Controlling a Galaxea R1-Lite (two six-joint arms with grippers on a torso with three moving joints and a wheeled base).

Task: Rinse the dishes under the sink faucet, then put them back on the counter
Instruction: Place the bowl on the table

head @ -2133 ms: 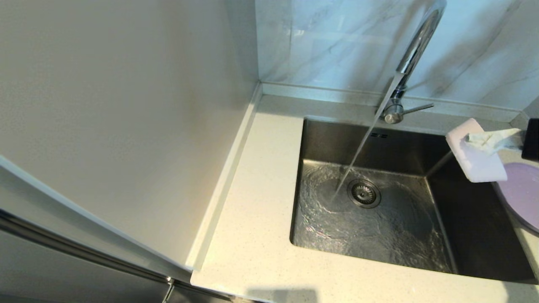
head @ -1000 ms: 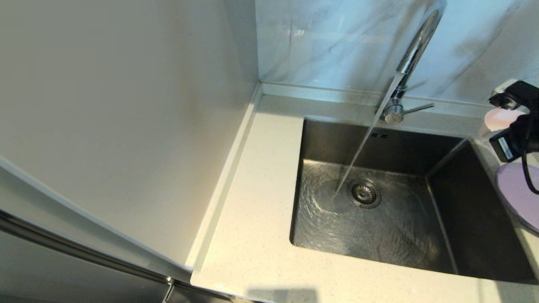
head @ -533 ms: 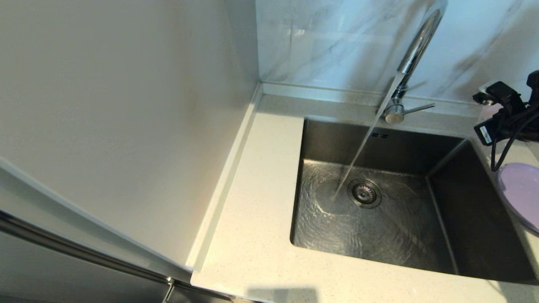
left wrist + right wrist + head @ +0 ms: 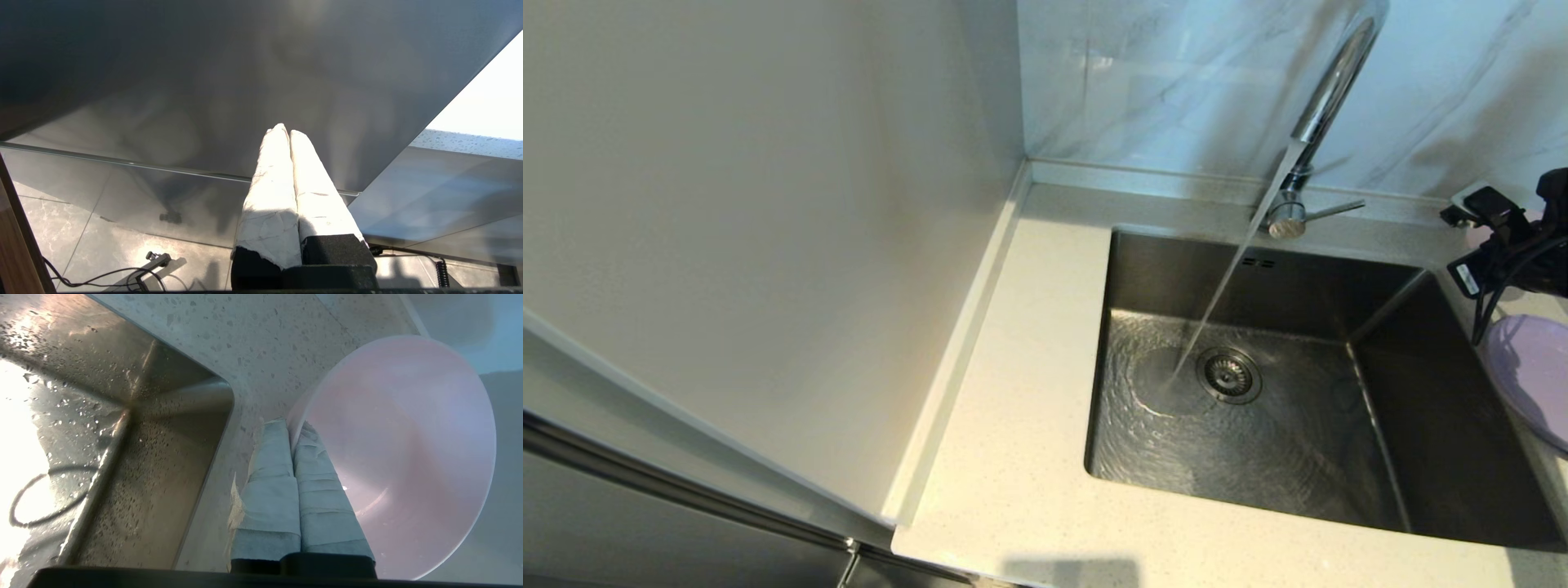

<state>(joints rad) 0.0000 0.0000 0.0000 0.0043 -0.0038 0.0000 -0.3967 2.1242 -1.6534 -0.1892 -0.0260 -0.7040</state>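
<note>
Now I'm bringing the right gripper (image 4: 291,426), fingers pressed together on the pink bowl's (image 4: 402,449) rim, down to the counter (image 4: 1013,457) beside the sink (image 4: 1176,269), apparently putting the bowl back after its rinse.

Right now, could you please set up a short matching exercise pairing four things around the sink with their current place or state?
Things:
1. sink faucet
2. pink bowl
3. lavender plate
4. left gripper

States:
A. shut, parked away from the sink
B. pinched at its rim by the shut right gripper
C. lying on the counter, right of the sink
D. running water into the basin

Pairs: 1-D, 2-B, 3-C, 4-A
</note>
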